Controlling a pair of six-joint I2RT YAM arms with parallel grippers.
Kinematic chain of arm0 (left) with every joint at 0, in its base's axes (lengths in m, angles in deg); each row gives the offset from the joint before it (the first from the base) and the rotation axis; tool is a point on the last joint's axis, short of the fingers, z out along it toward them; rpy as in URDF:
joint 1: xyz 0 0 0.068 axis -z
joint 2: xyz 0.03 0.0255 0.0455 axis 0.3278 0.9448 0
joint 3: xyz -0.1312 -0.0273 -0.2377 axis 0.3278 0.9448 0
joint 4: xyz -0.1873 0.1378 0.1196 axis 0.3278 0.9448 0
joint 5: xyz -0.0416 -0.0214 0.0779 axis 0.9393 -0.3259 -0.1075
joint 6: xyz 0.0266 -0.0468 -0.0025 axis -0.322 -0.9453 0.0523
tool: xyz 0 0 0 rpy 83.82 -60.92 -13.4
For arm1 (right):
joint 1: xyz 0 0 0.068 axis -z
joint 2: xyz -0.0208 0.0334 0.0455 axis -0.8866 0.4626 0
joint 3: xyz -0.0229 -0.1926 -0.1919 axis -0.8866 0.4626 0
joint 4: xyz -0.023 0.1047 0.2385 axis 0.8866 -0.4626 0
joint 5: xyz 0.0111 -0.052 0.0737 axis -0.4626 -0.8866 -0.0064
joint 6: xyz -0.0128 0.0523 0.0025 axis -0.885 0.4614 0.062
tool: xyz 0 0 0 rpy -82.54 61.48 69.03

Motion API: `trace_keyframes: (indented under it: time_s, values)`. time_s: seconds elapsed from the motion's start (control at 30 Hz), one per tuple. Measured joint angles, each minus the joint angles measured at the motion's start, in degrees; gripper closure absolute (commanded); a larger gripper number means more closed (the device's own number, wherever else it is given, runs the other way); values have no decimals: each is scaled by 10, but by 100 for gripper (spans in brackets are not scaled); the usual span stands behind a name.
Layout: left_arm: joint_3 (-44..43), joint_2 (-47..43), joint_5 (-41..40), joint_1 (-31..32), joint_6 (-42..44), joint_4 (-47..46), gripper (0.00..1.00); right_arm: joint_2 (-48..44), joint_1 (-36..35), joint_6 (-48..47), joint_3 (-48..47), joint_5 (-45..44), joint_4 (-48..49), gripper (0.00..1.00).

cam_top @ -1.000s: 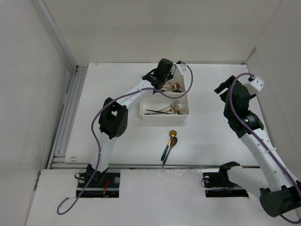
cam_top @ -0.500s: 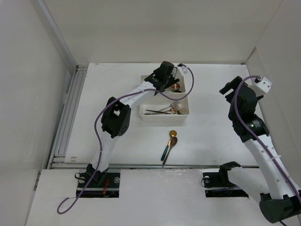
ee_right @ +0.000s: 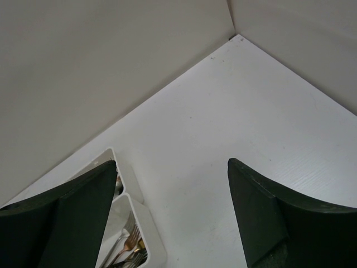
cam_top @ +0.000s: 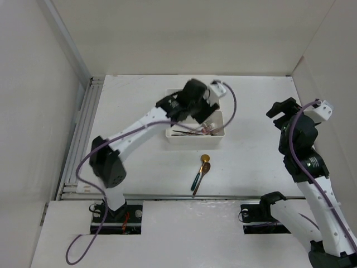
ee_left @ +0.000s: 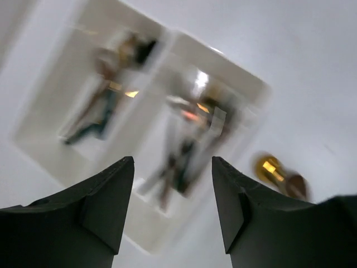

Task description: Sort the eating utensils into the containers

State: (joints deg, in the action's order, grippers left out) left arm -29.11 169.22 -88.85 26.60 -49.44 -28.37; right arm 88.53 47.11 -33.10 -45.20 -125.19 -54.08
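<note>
The left gripper [ee_left: 173, 164] hangs over the two white bins with its jaws spread wide and nothing between them; directly beneath it is the near bin [cam_top: 195, 140] holding the forks [cam_top: 207, 127], and to its left in the wrist view is the far bin [ee_left: 56, 95] holding spoons [ee_left: 106, 106]; the right gripper [ee_right: 172, 164] is likewise wide open and empty, raised well off to the right with only the bare table [ee_right: 234, 111] under it. Two utensils remain unsorted; the gold spoon [cam_top: 205, 158] and the copper spoon [cam_top: 205, 167] lie flat on the table beyond the near bin's front wall, bowls touching and handles running close together. The likely trouble is in that pairing; a pinch aimed at one may catch or drag the other, or close on both at once. Both are slim and flat on the surface, so the fingers may skid off or jam into the table if they descend too far. The left wrist view is smeared, which suggests quick motion; travelling low from here could clip a bin rim and shove the bin. The purple cable [cam_top: 230, 100] loops beside the wrist and might snag; a spoon might also land among the forks.
</note>
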Motion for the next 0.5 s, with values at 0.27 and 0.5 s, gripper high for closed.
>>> trace_keyframes:
  time_s: [0.27, 0.5]
  values:
    - [287, -105, 89, 191, -60, 36, 47, -67, 0, 12, 24, 8, -47, 15]
    - [318, 4, 61, 190, -125, 26, 53, -91, 0, 23, 24, 12, -87, 15]
